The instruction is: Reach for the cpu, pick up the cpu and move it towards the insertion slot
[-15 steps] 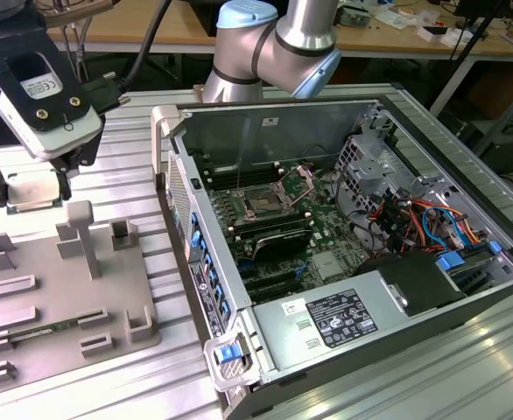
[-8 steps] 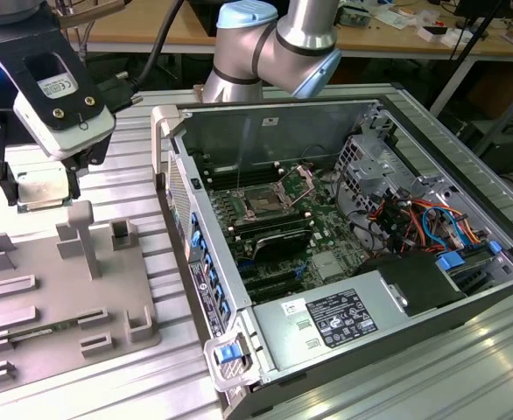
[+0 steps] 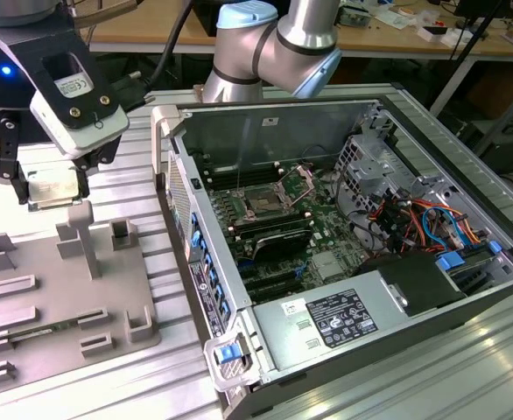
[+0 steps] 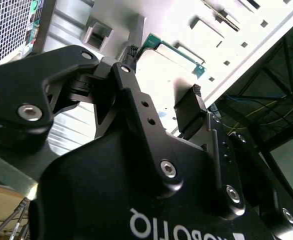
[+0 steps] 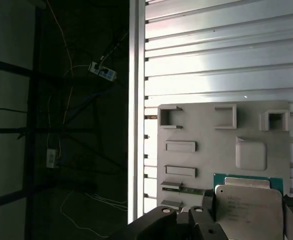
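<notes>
My gripper [image 3: 50,194] hangs at the exterior view's left, above the far edge of a grey fixture plate [image 3: 55,289]. It is shut on the cpu [image 3: 51,185], a small pale square chip held flat between the two fingers and lifted off the plate. In the first wrist view the cpu [image 5: 246,205] shows its silver top and green rim between the black fingers [image 5: 209,202]. In the second wrist view its green edge [image 4: 154,41] lies between the fingertips [image 4: 194,95]. The insertion slot [image 3: 263,202] sits open on the green board inside the computer case, well to the exterior view's right of the gripper.
The open computer case [image 3: 173,166] has a tall wall between gripper and board. Inside are cable bundles [image 3: 414,219], a drive cage [image 3: 370,153] and a power supply [image 3: 340,315]. The fixture plate carries raised blocks [image 3: 77,236]. The ribbed metal table [image 3: 134,184] ends beside the plate in the first wrist view.
</notes>
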Available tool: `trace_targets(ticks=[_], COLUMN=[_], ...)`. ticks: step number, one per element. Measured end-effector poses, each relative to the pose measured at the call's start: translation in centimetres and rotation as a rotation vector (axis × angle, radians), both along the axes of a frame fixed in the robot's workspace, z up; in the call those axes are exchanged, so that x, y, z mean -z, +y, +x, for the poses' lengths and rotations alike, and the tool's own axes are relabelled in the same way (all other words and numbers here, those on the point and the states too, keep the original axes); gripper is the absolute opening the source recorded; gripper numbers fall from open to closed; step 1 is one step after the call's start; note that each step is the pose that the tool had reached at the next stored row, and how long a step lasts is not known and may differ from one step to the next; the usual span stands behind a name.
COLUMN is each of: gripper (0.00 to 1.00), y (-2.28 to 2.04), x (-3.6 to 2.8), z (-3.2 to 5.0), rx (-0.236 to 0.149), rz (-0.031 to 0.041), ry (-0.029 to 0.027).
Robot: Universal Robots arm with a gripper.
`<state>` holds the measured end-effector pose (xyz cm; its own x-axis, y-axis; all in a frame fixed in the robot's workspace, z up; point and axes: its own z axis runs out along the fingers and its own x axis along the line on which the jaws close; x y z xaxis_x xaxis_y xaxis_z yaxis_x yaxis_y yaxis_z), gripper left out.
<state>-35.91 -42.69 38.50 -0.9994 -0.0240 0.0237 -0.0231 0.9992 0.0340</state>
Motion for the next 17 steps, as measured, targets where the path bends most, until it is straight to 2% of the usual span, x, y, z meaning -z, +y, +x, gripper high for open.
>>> trace_targets(ticks=[17], gripper=[0.55], y=[0.00], x=[0.00], z=[1.63], rx=[0.000], rz=[0.0000], ry=[0.0000])
